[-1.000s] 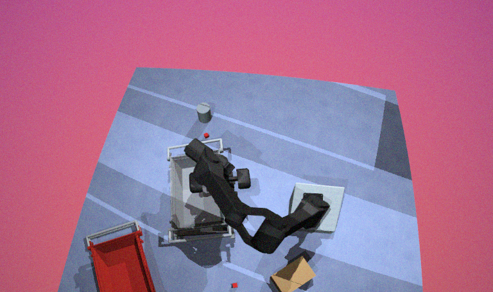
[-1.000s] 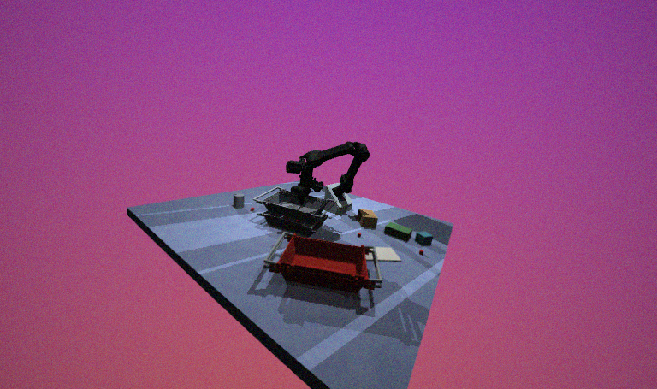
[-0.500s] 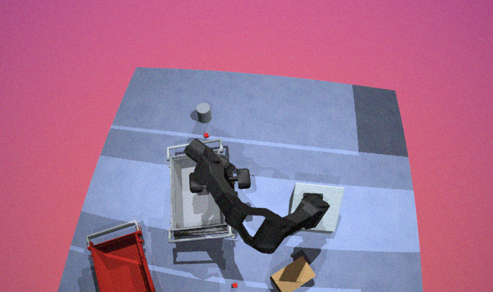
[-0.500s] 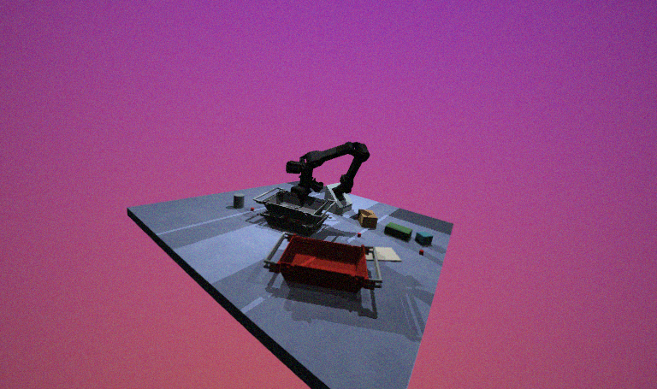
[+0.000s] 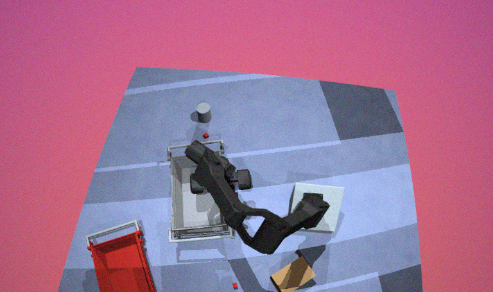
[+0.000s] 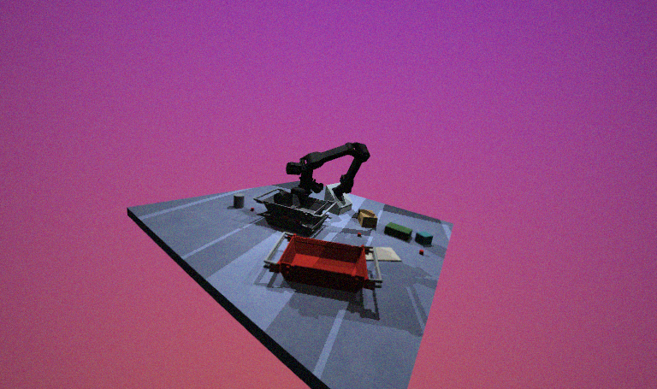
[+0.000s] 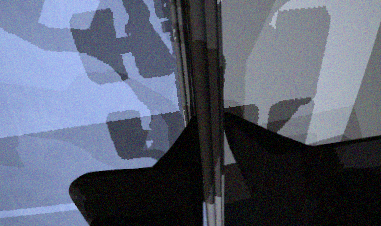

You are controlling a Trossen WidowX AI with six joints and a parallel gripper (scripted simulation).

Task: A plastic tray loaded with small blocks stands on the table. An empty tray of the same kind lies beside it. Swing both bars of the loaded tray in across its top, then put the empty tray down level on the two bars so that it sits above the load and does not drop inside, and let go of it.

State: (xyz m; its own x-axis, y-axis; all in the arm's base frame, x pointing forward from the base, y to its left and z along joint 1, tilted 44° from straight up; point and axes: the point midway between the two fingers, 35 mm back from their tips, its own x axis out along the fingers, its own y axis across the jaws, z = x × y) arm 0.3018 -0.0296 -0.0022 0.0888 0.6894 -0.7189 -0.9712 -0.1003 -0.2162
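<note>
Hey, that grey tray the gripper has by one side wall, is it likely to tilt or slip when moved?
Probably stiff: the grey tray shows straight walls. The gripper pinches one thin wall off-centre, so it may tilt or slip.

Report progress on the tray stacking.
Done: the gripper is shut on the grey tray, at its wall; the exterior view shows it raised over a darker tray. Whether the bars beneath are swung in is hidden. In hand: the placing. Left: set it level on them, let go.

arm (image 5: 232, 201) over grey tray (image 5: 176, 201) | red tray (image 5: 119, 260) beside
</note>
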